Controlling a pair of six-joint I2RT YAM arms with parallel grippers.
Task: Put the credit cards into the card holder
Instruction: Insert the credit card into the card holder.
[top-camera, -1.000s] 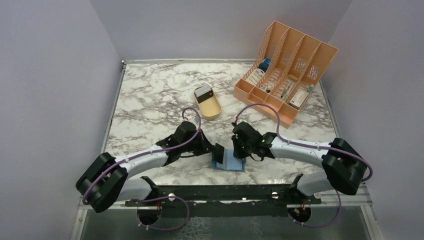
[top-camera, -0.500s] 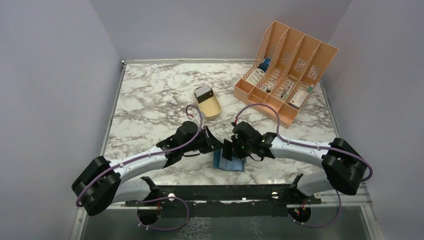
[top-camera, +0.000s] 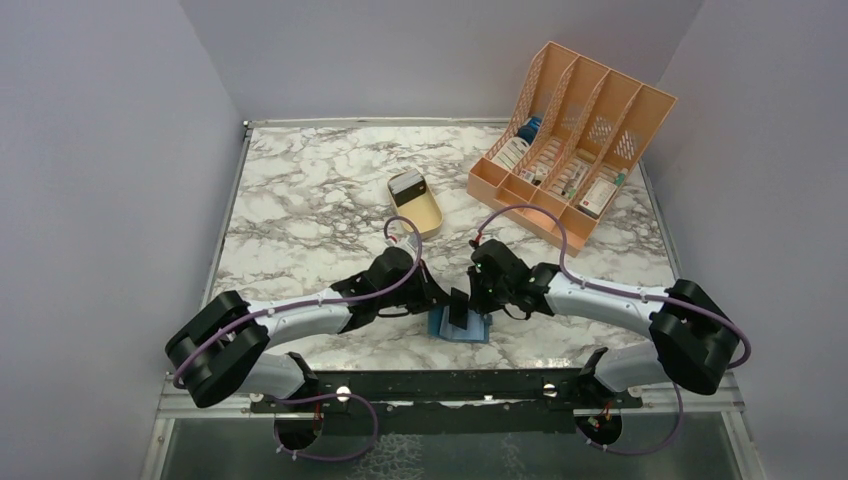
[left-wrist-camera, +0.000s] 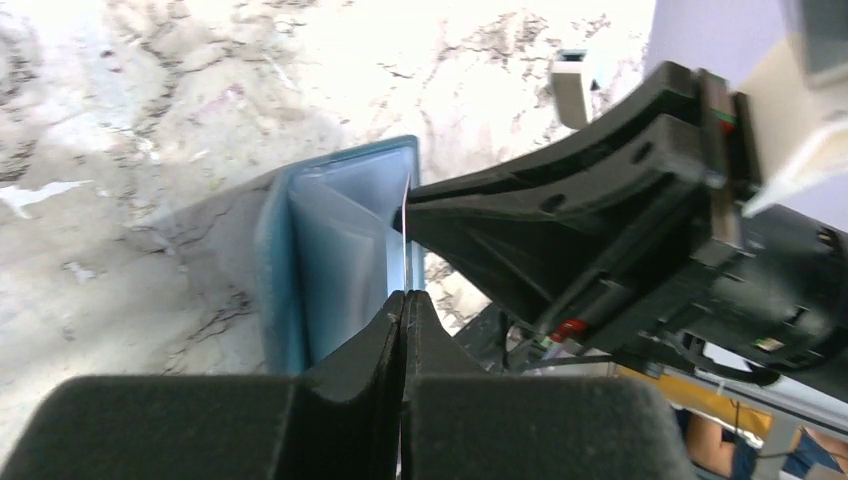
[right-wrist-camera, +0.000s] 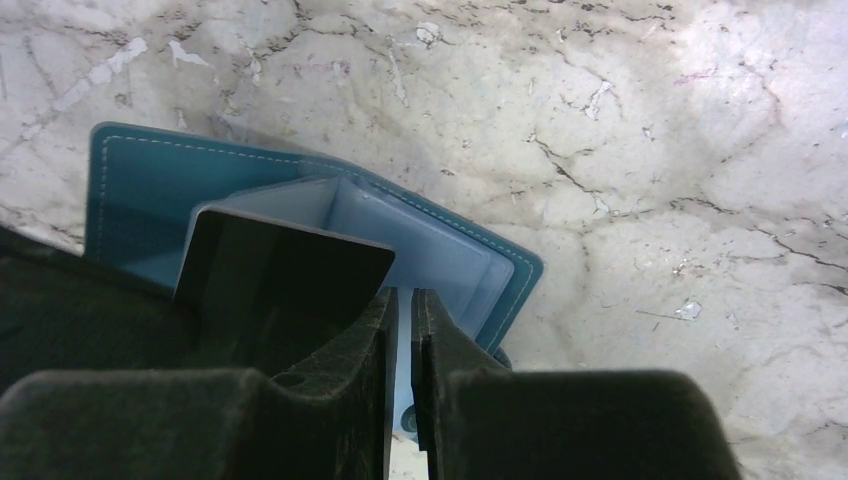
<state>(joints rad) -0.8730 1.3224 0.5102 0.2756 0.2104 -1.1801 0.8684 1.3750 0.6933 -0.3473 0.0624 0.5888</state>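
Two white arms (top-camera: 300, 318) with black joints (top-camera: 215, 350) and looping purple cables (top-camera: 520, 211)

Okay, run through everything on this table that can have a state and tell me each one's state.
card holder, lying open on the table, pale blue pockets up.
black credit card, held on edge over the open holder.
left gripper, jaws shut on the black credit card.
right gripper, jaws slightly apart and empty over the card holder.
tan tray, upright, a second card at its far end.
orange file rack, standing, slots loaded.
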